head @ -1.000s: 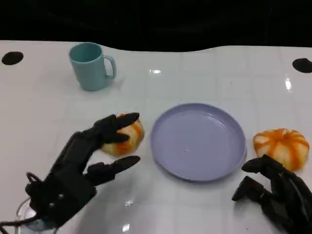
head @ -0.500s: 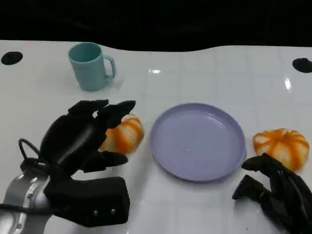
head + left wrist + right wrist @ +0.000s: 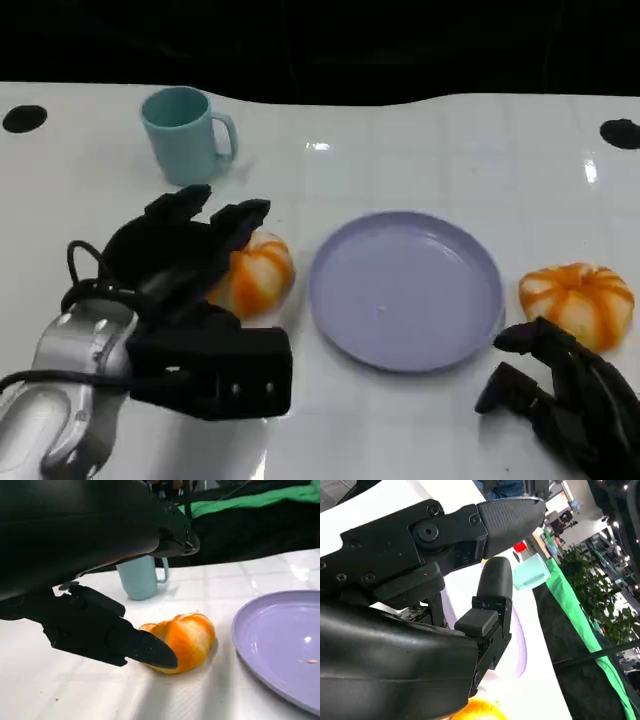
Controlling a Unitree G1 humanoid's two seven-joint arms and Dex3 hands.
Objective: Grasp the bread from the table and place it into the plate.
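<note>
Head view: bread (image 3: 256,277), orange-striped roll on worktop (image 3: 400,160) left of plate (image 3: 405,290); probably light, soft. Left hand (image 3: 180,255) spread over it, not clasping. Grip its sides gently.

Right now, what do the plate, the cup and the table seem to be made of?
Plate: probably plastic or melamine; lilac, smooth, with a soft sheen and a thin raised rim.
Cup: probably plastic or glazed ceramic; an even pale teal with a dull gloss. The look leaves it open.
Table: a glossy white hard surface, perhaps laminate; it shows bright lamp glints and a faint grid of lines.
</note>
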